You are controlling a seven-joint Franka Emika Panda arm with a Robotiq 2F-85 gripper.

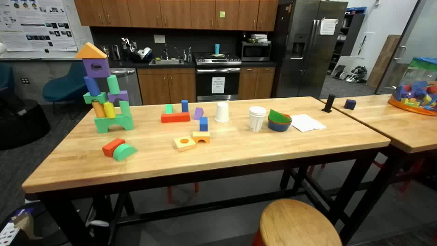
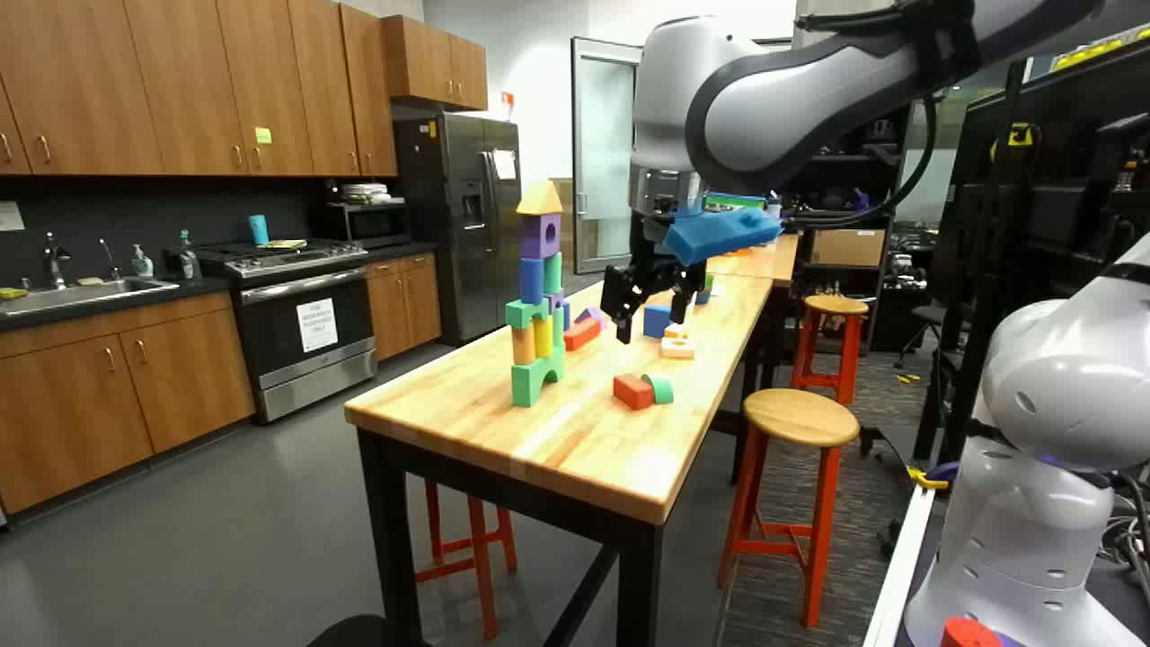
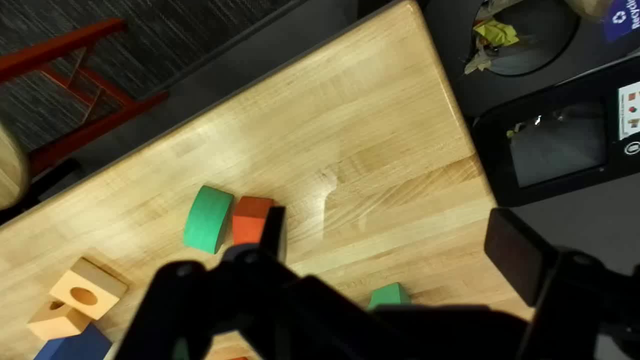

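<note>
Hovering over the table (image 3: 380, 125), your gripper (image 2: 651, 322) has its jaws spread wide around nothing, apparently at an approach step; taking the red block (image 3: 251, 220) beside the green half-round (image 3: 206, 218) would call for recentring, then lowering

In the wrist view, a purple label (image 3: 611, 30) on a bin (image 3: 592, 55) bears a white recycling symbol and a sideways white word that starts "Recycl" and runs toward the picture's edge. On the black bin (image 3: 492, 137) beside it, a white label (image 3: 628, 95) shows small pictures, its print too fine to read, with a round white emblem (image 3: 632, 148) just next to it. In both exterior views, a sheet (image 2: 316, 323) on the oven (image 2: 278, 341) carries capitals that seem to end "PURPOSES ONLY"; the rest is blurred. Print on the wall poster (image 1: 34, 25) and the fridge (image 1: 321, 61) paper (image 1: 328, 26) is illegible.
</note>
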